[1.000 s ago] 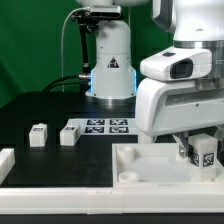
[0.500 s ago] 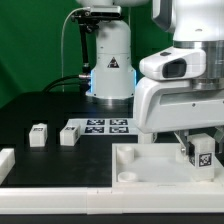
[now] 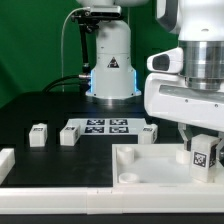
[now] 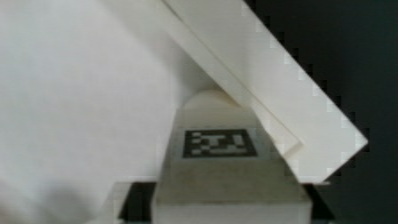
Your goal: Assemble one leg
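My gripper [image 3: 204, 160] is shut on a leg [image 3: 205, 153], a small white block with a black-and-white tag, and holds it upright over the right part of the large white panel [image 3: 135, 168]. In the wrist view the leg [image 4: 221, 140] sits between the two black fingers [image 4: 141, 202], close beside the panel's raised rim [image 4: 267, 80]. Whether the leg touches the panel cannot be told. Three more legs lie on the black table: one at the exterior view's left [image 3: 38, 135], one beside it [image 3: 69, 133], and one behind the panel [image 3: 149, 131].
The marker board [image 3: 100, 126] lies flat between the loose legs. The robot's base [image 3: 110, 60] stands behind it. A white piece [image 3: 5, 160] shows at the exterior view's left edge. A white front ledge [image 3: 60, 200] runs along the bottom.
The arm has turned its wrist with the leg in its grip, uncovering the leg behind the panel. The other parts have not moved.
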Available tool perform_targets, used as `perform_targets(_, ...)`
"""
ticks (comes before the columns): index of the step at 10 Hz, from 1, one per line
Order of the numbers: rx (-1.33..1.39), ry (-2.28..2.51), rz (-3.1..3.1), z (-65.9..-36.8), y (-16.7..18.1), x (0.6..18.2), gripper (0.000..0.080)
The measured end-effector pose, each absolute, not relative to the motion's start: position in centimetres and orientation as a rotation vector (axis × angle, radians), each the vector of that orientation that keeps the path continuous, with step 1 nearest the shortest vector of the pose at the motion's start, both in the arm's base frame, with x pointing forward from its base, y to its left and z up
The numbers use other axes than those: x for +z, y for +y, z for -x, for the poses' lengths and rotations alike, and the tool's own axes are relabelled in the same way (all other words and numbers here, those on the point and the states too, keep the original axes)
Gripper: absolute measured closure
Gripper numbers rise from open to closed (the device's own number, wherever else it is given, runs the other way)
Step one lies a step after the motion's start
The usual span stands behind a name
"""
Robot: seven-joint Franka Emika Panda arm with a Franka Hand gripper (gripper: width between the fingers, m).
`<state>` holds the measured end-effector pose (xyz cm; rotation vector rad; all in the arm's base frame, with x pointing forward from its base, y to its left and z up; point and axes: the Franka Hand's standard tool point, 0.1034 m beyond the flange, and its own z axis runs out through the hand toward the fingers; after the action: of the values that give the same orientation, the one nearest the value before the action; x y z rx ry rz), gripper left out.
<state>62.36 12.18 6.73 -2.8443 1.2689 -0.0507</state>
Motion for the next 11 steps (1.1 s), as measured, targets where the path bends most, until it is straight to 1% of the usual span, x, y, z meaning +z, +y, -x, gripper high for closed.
perform_targets(1,-0.052,1.537,2.710,-62.34,12.30,6.74,0.0508)
perform_targets(2,-0.052,1.684,2.610,-62.44,12.15,6.71,0.0508)
perform_targets(3,-0.049,1.752,2.559,-62.46,12.13,6.72,0.0508)
perform_targets(5,-0.050,1.679,2.609,-62.45,12.14,6.70,0.0506)
perform_targets(6,-0.051,1.667,2.617,-62.44,12.20,6.70,0.0308)
perform_targets(7,-0.067,1.476,2.726,-62.49,12.31,6.73,0.0308)
perform_targets(8,-0.080,1.260,2.829,-62.56,12.47,6.77,0.0184)
perform_targets(9,-0.085,1.107,2.894,-62.55,12.64,6.77,0.0160)
perform_targets(11,-0.095,0.698,3.025,-62.65,12.58,6.84,0.0152)
